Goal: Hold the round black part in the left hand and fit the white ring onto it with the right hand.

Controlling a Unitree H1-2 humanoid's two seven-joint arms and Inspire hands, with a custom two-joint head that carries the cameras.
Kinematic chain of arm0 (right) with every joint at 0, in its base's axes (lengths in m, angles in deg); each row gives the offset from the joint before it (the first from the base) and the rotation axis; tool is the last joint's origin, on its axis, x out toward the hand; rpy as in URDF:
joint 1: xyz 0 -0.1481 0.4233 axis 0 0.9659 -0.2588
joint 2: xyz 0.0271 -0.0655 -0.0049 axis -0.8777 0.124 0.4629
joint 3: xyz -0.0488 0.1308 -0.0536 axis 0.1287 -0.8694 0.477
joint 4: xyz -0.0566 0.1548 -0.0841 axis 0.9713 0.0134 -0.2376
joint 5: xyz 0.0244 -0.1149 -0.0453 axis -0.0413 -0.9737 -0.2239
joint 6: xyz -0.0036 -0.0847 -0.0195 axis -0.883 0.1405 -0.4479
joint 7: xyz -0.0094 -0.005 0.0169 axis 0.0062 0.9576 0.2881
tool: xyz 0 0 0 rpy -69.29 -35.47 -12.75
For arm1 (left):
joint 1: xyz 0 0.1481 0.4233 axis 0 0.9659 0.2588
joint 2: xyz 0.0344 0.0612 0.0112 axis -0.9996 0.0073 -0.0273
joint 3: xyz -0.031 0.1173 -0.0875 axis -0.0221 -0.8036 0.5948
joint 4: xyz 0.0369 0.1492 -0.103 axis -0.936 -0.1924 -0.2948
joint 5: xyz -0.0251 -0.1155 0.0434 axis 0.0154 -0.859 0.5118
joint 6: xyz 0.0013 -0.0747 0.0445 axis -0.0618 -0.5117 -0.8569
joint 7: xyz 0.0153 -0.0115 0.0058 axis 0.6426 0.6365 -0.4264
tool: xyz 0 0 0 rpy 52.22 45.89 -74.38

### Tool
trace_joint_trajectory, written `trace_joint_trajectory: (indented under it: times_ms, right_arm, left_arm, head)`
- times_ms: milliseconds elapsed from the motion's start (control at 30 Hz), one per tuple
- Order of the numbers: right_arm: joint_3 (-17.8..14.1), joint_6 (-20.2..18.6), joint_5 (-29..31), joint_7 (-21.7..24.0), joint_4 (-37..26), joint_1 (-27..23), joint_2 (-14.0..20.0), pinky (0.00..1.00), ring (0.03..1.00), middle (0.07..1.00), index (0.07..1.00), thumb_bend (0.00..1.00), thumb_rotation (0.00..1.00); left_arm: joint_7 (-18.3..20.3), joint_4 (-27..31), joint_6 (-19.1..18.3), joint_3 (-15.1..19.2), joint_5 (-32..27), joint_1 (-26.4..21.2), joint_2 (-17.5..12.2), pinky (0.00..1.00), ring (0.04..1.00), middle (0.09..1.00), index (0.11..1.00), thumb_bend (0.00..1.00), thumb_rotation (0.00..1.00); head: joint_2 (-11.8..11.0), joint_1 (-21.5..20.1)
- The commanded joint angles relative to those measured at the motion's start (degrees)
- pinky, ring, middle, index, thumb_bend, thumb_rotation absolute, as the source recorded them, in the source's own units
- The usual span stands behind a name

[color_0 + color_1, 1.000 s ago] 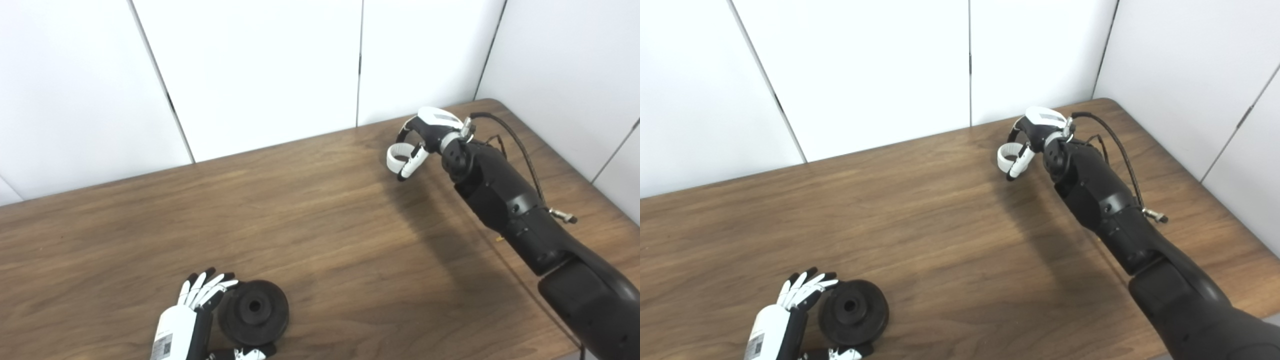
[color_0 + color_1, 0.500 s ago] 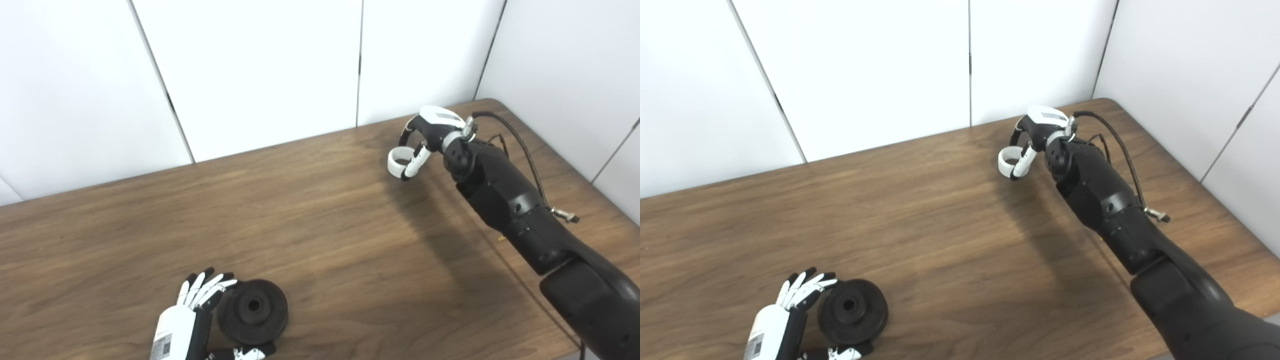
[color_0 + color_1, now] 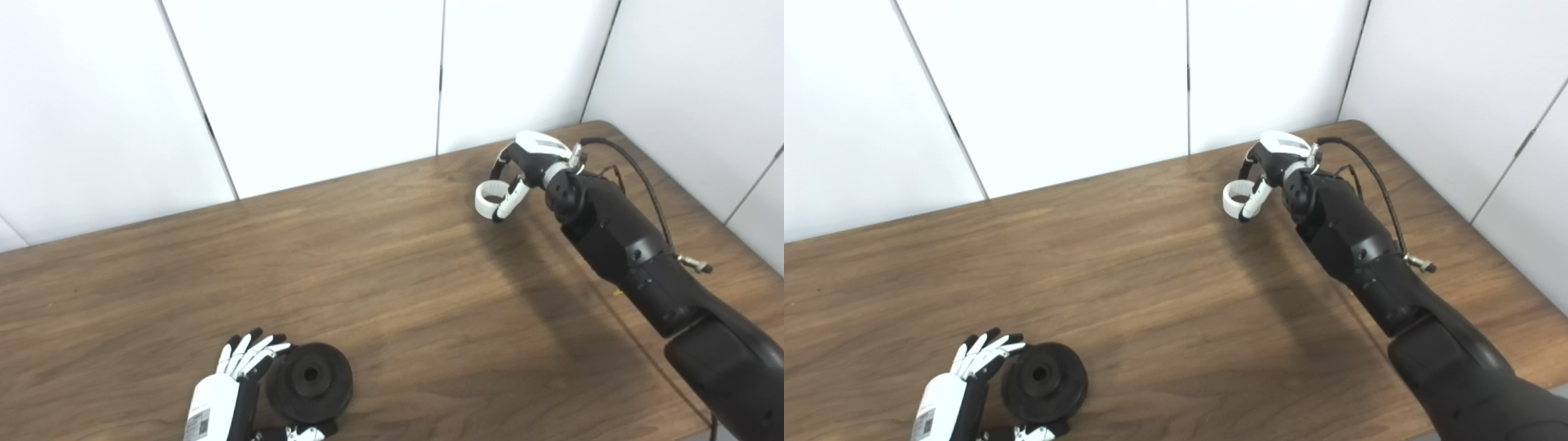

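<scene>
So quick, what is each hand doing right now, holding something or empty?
Left hand: fingers and thumb cupped around the round black part on the table; whether it grips it cannot be told.
Right hand: shut on the white ring.

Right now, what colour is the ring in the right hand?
White ring, clearest in the left eye view, pinched by the right hand.

Your right hand (image 3: 525,165) now sits a touch farther to the right than a second ago. The white ring (image 3: 490,199), pinched in its fingers (image 3: 509,200), shows more of its opening from above than before and hangs a bit farther below the palm, near the tabletop (image 3: 392,263).
</scene>
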Motion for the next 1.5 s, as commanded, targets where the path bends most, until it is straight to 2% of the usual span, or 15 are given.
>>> trace_joint_trajectory:
  times_ms: [0, 367, 400, 433, 500, 800, 1000, 1100, 1300, 1467]
  right_arm:
    - [-0.1, 0.3, -0.3, -0.5, -1.7, -2.4, 2.1, 0.81, 0.918, 0.859, 0.620, 0.88, 0.13]
    - [1.0, 0.3, 0.1, -0.7, -1.3, -2.2, 2.3, 0.81, 0.896, 0.844, 0.586, 0.88, 0.11]
    - [1.0, 0.2, 0.1, -0.7, -1.5, -2.1, 2.4, 0.82, 0.900, 0.846, 0.540, 0.71, 0.12]
    - [1.1, 0.2, 0.0, -0.7, -1.5, -2.1, 2.4, 0.83, 0.902, 0.845, 0.510, 0.60, 0.13]
    - [1.2, 0.4, 0.0, -0.7, -1.7, -1.9, 2.5, 0.83, 0.902, 0.842, 0.495, 0.54, 0.14]
    - [1.5, 3.4, 0.5, -1.8, -1.6, -1.5, 2.6, 0.81, 0.837, 0.781, 0.484, 0.52, 0.13]
    - [1.7, 4.9, 0.6, -1.3, -3.5, -1.8, 3.2, 0.80, 0.844, 0.781, 0.484, 0.52, 0.13]
    - [2.0, 5.3, 1.0, 0.9, -7.1, -1.9, 4.2, 0.80, 0.865, 0.795, 0.484, 0.52, 0.13]
    - [2.5, 6.8, 0.6, 5.8, -21.2, -0.1, 7.0, 0.89, 0.876, 0.784, 0.484, 0.52, 0.13]
    - [2.5, 6.4, 1.0, 12.4, -34.2, 1.4, 8.8, 0.95, 0.882, 0.784, 0.483, 0.52, 0.13]
  left_arm:
    - [1.0, -3.6, -2.2, -0.7, 0.2, 4.0, -0.5, 1.00, 0.940, 0.837, 0.489, 0.52, 0.07]
    - [0.9, -3.7, -1.8, -0.8, 0.1, 3.9, -0.6, 1.00, 0.938, 0.836, 0.489, 0.52, 0.07]
    - [1.0, -3.5, -2.0, -0.9, 0.1, 4.0, -0.5, 1.00, 0.936, 0.836, 0.489, 0.52, 0.07]
    - [1.1, -3.3, -2.1, -0.9, 0.1, 4.1, -0.5, 1.00, 0.938, 0.837, 0.489, 0.52, 0.07]
    - [1.2, -3.1, -2.2, -0.9, 0.2, 4.1, -0.5, 1.00, 0.939, 0.837, 0.489, 0.52, 0.07]
    - [1.3, -2.7, -2.7, -1.1, 0.3, 4.2, -0.2, 1.00, 0.938, 0.836, 0.489, 0.52, 0.07]
    - [1.5, -2.3, -3.5, -1.7, 1.0, 4.3, 0.1, 1.00, 0.935, 0.835, 0.489, 0.52, 0.07]
    - [1.4, -1.9, -4.1, -2.2, 1.4, 4.5, 0.7, 1.00, 0.931, 0.832, 0.489, 0.52, 0.07]
    - [2.3, -0.6, -6.4, -3.4, 2.8, 4.5, 1.6, 1.00, 0.932, 0.831, 0.489, 0.52, 0.07]
    - [2.9, 0.7, -8.9, -4.8, 3.9, 4.1, 2.5, 1.00, 0.932, 0.831, 0.489, 0.52, 0.07]
  head:
    - [0.0, -0.1]
    - [0.0, -0.1]
    - [0.4, 0.0]
    - [0.4, 0.0]
    - [0.4, 0.0]
    - [0.7, 0.0]
    - [1.1, 1.7]
    - [1.8, 3.7]
    - [3.1, 7.6]
    - [4.6, 12.1]
